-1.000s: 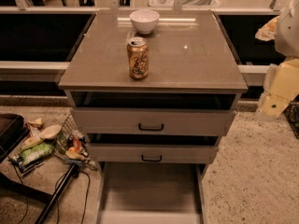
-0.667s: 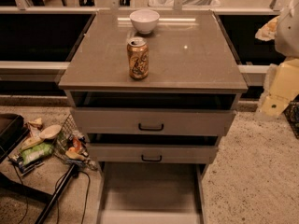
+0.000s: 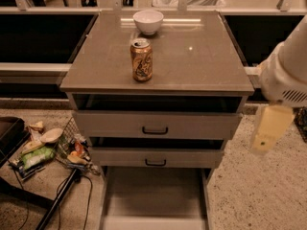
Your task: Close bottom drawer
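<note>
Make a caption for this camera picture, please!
Bottom drawer pulled far out, can and bowl on the cabinet, gripper hanging at its right.

Can and bowl on the grey bench, clutter on the floor to its left

A gold drink can [image 3: 142, 60] stands upright near the front middle of the bench [image 3: 206, 66], well apart from a white bowl [image 3: 148, 21] at the back edge. Below the top, the widest drawer [image 3: 192, 125] and the mid-width drawer [image 3: 192, 157] each sit slightly pulled out, both with black bar handles. On the speckled floor [image 3: 254, 190] to the left lies a tipped wire basket [image 3: 72, 147] among loose snack packets, a green packet [image 3: 36, 157] among them, with black cables [image 3: 60, 202] running toward the lower edge.
</note>
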